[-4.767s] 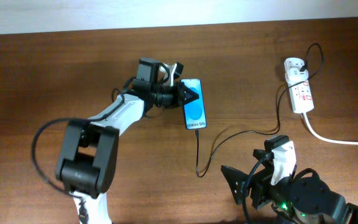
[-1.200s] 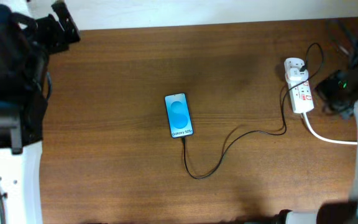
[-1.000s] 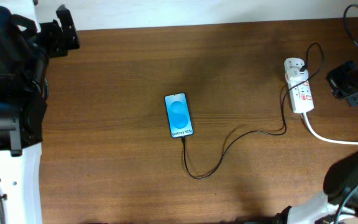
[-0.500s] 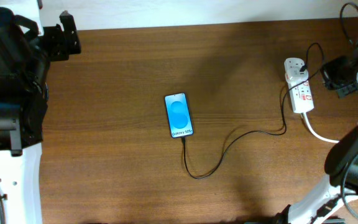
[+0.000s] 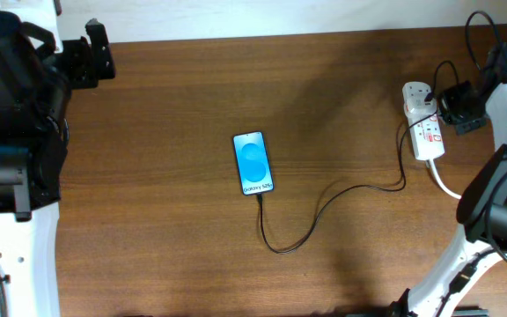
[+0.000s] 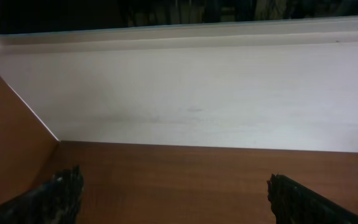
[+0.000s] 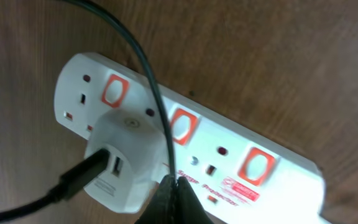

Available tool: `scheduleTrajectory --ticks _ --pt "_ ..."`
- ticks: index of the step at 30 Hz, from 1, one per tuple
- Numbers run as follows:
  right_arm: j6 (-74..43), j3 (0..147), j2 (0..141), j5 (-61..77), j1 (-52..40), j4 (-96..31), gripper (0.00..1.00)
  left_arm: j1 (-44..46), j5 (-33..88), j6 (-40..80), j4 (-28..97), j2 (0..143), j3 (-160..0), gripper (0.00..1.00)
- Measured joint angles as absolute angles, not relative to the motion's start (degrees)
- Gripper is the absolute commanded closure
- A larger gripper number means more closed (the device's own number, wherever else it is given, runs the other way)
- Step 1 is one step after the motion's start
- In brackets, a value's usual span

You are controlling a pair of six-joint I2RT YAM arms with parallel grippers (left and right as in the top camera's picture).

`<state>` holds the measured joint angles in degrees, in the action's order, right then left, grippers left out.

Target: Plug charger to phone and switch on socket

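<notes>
The phone (image 5: 253,164) lies flat mid-table with its blue screen lit. The black charger (image 5: 324,198) runs from the phone's near end, loops, and climbs to the white socket (image 5: 423,132) at the right. In the right wrist view the socket (image 7: 229,155) shows red switches and a white adapter (image 7: 120,165) with the charger (image 7: 148,74) crossing it. My right gripper (image 7: 174,190) is shut, its tips just over the strip beside the adapter; overhead it (image 5: 443,107) sits at the socket's far end. My left gripper (image 5: 98,55) is open at the far left corner, empty.
A thick white lead (image 5: 465,195) leaves the socket toward the right edge. The left wrist view faces a white wall (image 6: 191,93) past the table's back edge, with both fingers (image 6: 61,193) wide apart. The left arm fills the left side.
My right arm has swung in from the right edge to the socket's far end, with its jaws closing fully. The left arm has risen away to the far left and opened, leaving the phone lying on the table.
</notes>
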<state>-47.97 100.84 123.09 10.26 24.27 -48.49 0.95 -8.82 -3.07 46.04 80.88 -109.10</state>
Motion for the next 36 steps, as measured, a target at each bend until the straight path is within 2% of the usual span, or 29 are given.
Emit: scheduleTrajectory --ticks 36 --pt "-51.03 101.49 128.92 2.59 21.39 -43.79 0.96 0.95 -8.82 -3.07 46.09 80.88 -109.10 0.01"
